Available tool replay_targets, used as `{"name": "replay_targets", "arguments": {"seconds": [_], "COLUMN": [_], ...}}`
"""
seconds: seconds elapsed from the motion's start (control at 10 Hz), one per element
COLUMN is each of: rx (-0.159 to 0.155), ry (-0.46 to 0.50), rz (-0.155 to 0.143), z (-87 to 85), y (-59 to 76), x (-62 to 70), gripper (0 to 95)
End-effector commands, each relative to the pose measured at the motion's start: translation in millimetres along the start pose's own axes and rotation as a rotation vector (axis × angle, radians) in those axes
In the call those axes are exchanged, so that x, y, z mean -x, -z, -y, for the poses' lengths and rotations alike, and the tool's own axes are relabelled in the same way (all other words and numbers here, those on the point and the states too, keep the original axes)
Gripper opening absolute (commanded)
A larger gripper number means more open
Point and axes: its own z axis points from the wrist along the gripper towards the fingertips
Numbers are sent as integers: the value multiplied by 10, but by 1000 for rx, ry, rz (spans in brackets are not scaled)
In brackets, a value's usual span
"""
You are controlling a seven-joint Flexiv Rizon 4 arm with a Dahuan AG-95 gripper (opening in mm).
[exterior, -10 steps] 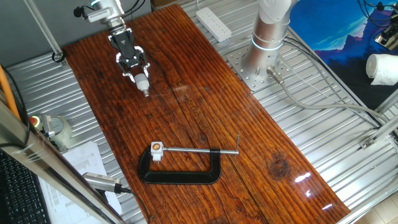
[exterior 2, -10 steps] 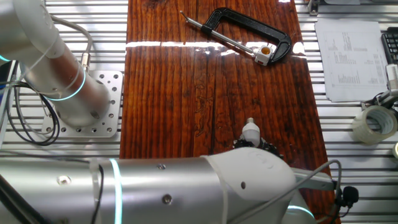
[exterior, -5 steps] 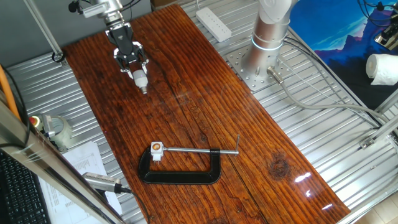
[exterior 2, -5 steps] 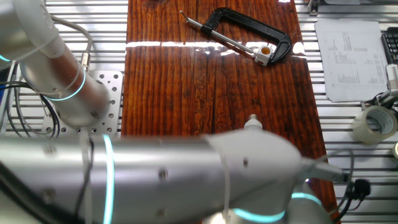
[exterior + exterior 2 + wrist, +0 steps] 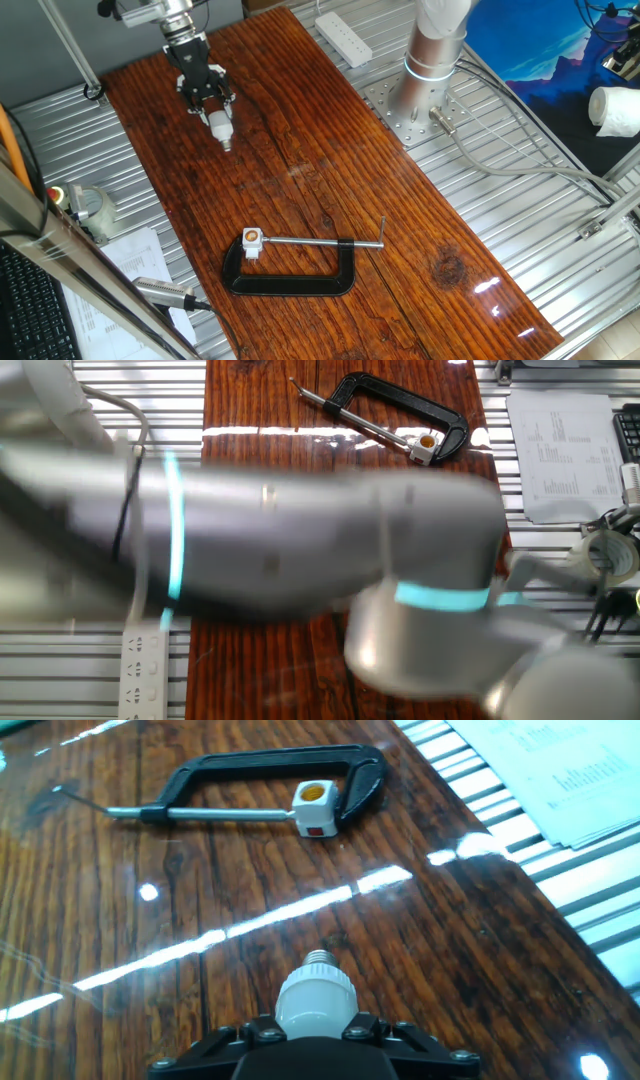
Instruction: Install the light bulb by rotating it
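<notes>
Gripper (image 5: 213, 103): black two-finger tool at the upper left of one fixed view, above the wooden board; its fingers are closed around the dome end of the light bulb.
Light bulb (image 5: 315, 992): small, white and frosted, held at the bottom centre of the hand view with its threaded metal base pointing away from the fingers toward the clamp; in one fixed view it (image 5: 220, 126) hangs below the gripper, base down, slightly tilted, and it clears the board.
Arm: in the other fixed view a blurred grey arm link (image 5: 300, 530) with a cyan ring fills the middle of the frame and hides gripper and bulb.
Socket block (image 5: 251, 238): small white square with a copper-orange hole, gripped in the mouth of the C-clamp, lower centre of one fixed view, well apart from the bulb; upper centre of the hand view (image 5: 314, 794).
C-clamp (image 5: 290, 280): black, lying flat on the board, its screw rod running to the right.
Board (image 5: 330, 200): dark reddish wood, glossy, crossing the metal table diagonally.
Tape roll (image 5: 600, 555): right edge of the other fixed view, on the metal slats.
</notes>
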Motion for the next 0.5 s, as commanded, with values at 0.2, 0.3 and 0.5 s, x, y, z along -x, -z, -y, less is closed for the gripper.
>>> {"name": "replay_targets", "arguments": {"seconds": [0.2,0.3,0.5], "rx": [-7,-11,-24], "ry": [-57,-73,-126], "rz": [-48,-59,-96], "z": [74,87,98], "y": [55,51,36], "x": [242,314,507], "gripper": [0,0,0]}}
